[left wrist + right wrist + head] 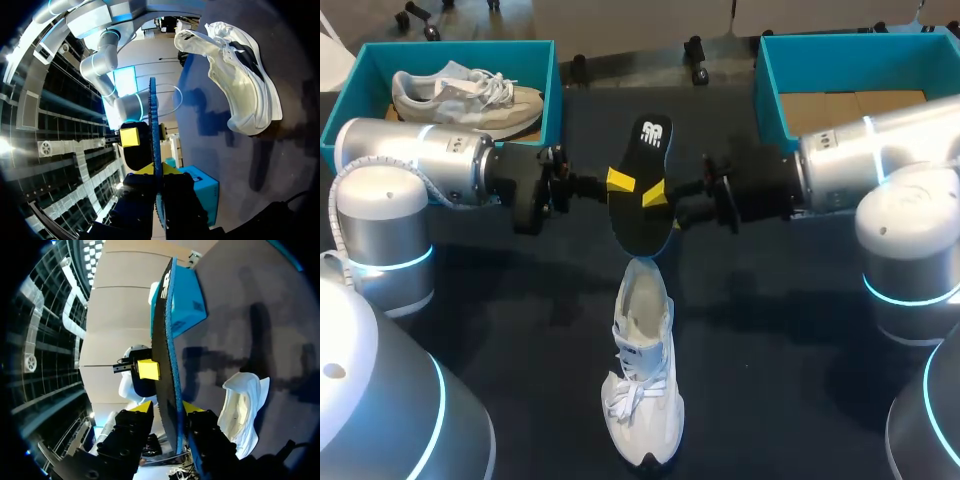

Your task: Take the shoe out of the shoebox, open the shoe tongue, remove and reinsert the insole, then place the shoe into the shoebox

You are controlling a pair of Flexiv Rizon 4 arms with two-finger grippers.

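A black insole (642,190) is held upright in the air over the middle of the table, seen edge-on in both wrist views. My left gripper (620,181) comes in from the left and is shut on the insole (155,150). My right gripper (657,195) comes in from the right. Its fingers (192,409) straddle the insole (167,350) with a thin gap showing on one side, so it stands open. The white shoe (642,385) lies on the table just below the insole, toe toward the front edge, its opening (242,410) facing up.
A teal shoebox (555,90) at the back left holds a second, grey-white shoe (470,95). A second teal box (765,85) at the back right shows a bare cardboard floor. Both arm bases stand at the table's sides.
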